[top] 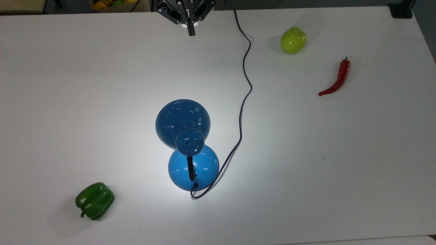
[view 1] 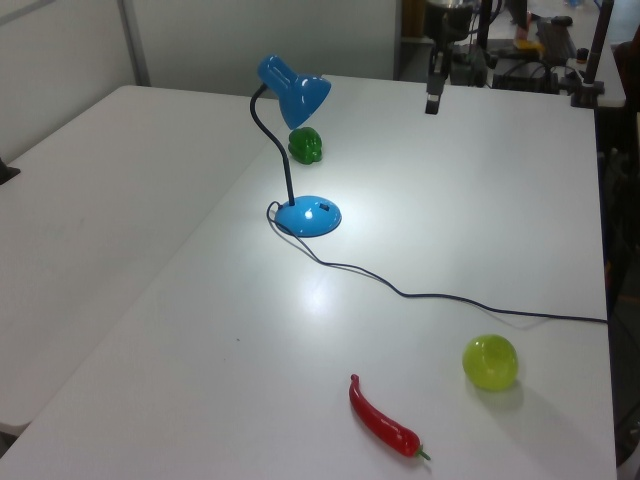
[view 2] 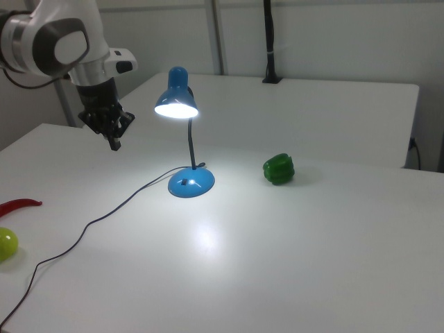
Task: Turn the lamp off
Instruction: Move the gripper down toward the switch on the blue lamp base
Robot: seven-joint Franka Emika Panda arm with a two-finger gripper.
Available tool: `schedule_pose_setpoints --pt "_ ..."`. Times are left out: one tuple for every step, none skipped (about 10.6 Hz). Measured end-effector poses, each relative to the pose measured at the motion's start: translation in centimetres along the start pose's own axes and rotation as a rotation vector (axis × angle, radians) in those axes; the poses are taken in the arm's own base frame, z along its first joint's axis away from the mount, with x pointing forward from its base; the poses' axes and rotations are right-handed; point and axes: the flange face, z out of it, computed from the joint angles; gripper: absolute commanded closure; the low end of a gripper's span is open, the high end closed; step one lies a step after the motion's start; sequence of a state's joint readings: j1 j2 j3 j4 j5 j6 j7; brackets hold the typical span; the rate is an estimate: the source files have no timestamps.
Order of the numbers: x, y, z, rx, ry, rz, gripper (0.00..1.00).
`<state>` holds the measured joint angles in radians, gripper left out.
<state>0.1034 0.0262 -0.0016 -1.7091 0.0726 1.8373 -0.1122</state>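
Right view, left to right: my gripper (view 2: 114, 143), fingers drawn together on nothing, hangs above the table (view 2: 333, 243) well apart from the lamp (view 2: 182, 139), which stands lit with its shade over the round base. The dark spot on the base (view 2: 183, 183) is probably the switch. I judge a slanted approach to it from the side, under the shade, will serve best.

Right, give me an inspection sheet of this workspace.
Surface: white table, a bright pool of light around the lamp.
Job's things: blue lamp, lit, standing upright.
Clutter: green bell pepper, red chili, green apple, all apart from the lamp.
Grippers: gripper shut, pointing down above the table's far edge in the top view.
Cables: black cord runs from the lamp base off the table.
Surroundings: box of produce beyond the table.
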Motion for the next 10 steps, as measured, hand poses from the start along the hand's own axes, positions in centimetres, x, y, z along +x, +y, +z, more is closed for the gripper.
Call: schedule_pose_setpoints --pt "0.4 -0.4 1.1 -0.003 0.034 -0.007 1.0" --pt "0.7 -0.6 2.3 -0.006 0.058 -0.01 1.0" --pt "1.1 -0.6 3.5 -0.011 0.077 -0.013 1.0" --pt "1.7 -0.4 4.6 -0.018 0.098 -0.015 1.0" --pt "2.3 -0.2 5.6 -0.021 0.118 -0.015 1.0" --pt "3.0 -0.1 6.7 -0.025 0.141 -0.015 1.0" --pt "3.7 0.1 7.7 -0.029 0.163 -0.017 1.0" --pt "4.3 0.3 8.9 -0.036 0.186 -0.032 1.0" --pt "5.0 0.5 10.3 -0.041 0.209 -0.043 1.0" --pt "5.6 0.7 11.8 -0.046 0.23 -0.046 1.0"
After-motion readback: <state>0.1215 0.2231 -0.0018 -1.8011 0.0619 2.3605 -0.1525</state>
